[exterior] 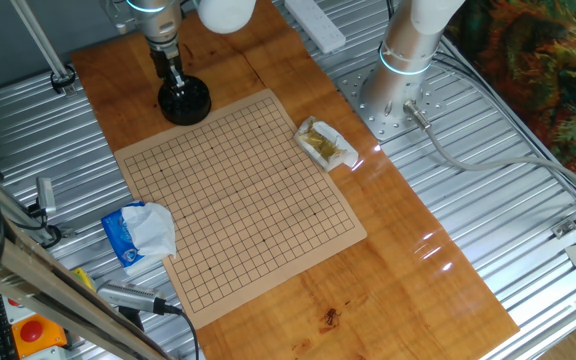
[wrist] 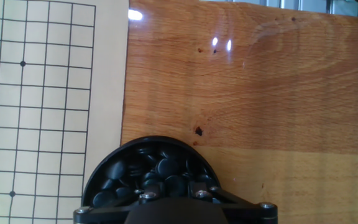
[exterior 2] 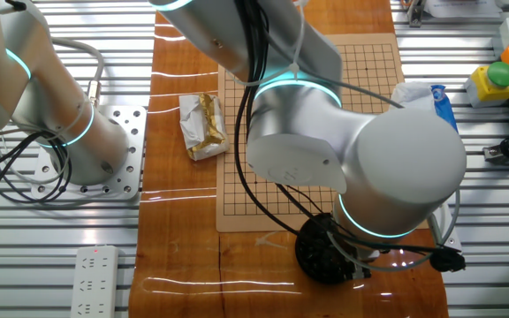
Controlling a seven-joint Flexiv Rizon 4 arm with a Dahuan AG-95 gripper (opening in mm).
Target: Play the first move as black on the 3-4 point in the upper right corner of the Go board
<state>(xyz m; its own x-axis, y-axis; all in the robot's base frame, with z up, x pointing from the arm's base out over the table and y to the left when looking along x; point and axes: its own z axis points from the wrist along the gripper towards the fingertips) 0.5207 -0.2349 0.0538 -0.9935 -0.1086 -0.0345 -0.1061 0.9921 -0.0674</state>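
Observation:
The Go board [exterior: 238, 200] lies on the wooden table with no stone on it; it also shows in the other fixed view [exterior 2: 360, 66]. A black bowl [exterior: 185, 101] full of black stones [wrist: 157, 167] stands just off the board's far edge. My gripper [exterior: 175, 80] hangs straight over the bowl with its tips well above the stones. In the hand view both its fingers show, a little apart. A corner of the grid with a star point [wrist: 22, 63] shows there. The 3-4 point is a bare crossing beside a corner star point.
A crumpled snack wrapper [exterior: 325, 143] lies by the board's right edge. A blue and white packet [exterior: 138, 232] lies at its left edge. A second arm's base [exterior: 398, 90] stands at the back right. A power strip [exterior: 313, 22] lies at the far table edge.

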